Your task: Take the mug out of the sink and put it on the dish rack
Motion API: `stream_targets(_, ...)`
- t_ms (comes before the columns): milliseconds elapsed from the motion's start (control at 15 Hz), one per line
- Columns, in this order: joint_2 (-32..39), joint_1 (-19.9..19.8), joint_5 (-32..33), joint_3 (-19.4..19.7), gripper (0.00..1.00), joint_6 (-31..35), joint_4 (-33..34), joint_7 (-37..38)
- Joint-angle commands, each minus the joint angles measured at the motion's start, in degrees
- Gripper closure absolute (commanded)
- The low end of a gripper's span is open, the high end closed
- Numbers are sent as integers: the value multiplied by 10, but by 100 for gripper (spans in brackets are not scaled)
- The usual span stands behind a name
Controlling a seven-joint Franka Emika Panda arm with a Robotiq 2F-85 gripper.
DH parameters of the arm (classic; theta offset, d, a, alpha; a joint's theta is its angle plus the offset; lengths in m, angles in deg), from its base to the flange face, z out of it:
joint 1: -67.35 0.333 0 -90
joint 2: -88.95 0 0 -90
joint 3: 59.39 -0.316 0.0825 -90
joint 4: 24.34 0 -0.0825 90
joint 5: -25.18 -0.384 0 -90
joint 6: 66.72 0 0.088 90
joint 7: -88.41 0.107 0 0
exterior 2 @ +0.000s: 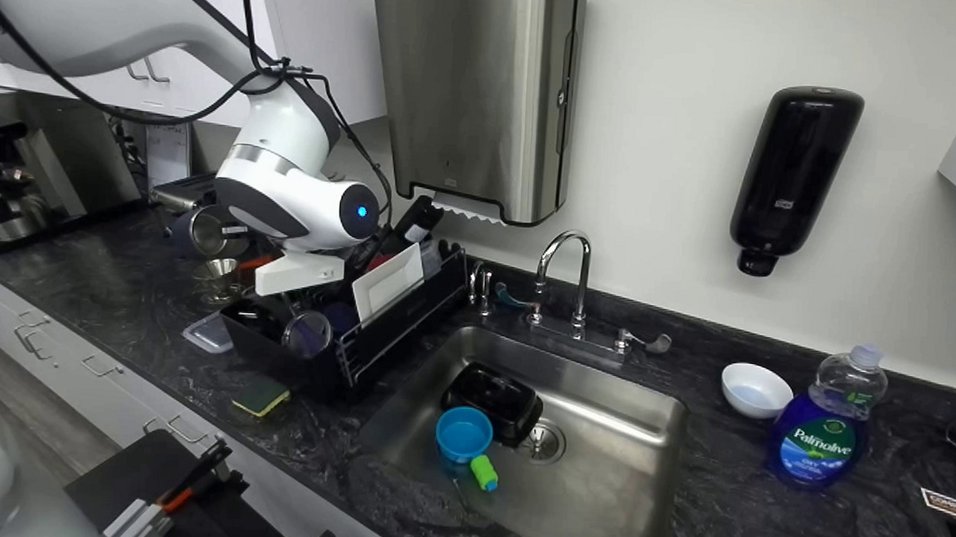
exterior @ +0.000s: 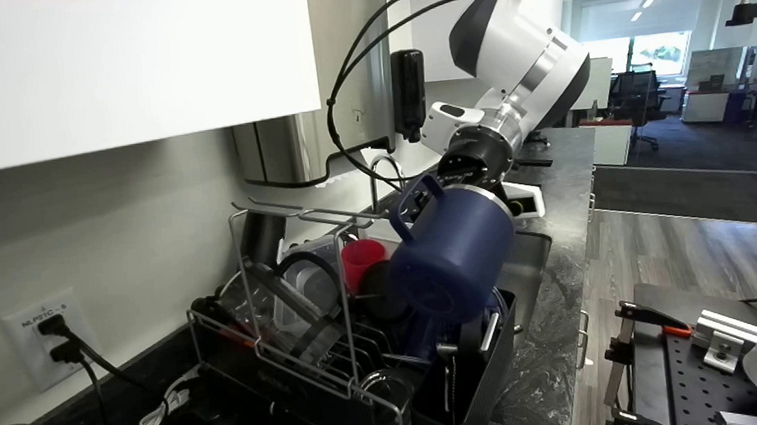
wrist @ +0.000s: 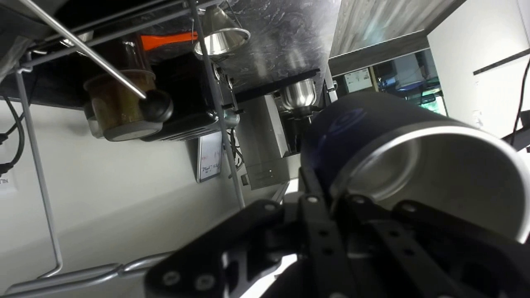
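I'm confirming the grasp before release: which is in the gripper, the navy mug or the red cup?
The navy blue mug, clamped at its rim by the gripper; the red cup sits ungripped in the dish rack.

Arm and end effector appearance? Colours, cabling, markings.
Arm: white, rounded segments with dark panels and a silver band; a dark round joint cap carries a blue light. Black cables loop alongside. Boxy white part at the wrist. End effector: black, angular linkages, pale screw heads.
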Motion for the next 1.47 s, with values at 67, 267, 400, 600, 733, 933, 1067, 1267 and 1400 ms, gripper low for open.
stream_targets(67,24,2,-4,1,98,8,19,-7)
stream_targets(267,33,2,-1,2,98,8,26,-4)
stream_targets(400,38,1,1,3,98,7,31,-5)
stream_targets(600,47,0,3,6,98,7,42,-3)
stream_targets(733,53,0,4,8,98,8,49,-2)
stream_targets(933,62,-1,5,11,98,10,58,-1)
stream_targets(1067,66,-1,6,13,98,10,62,0)
stream_targets(1267,73,-1,7,16,98,10,67,0)
stream_targets(1400,76,-1,7,17,98,10,69,0)
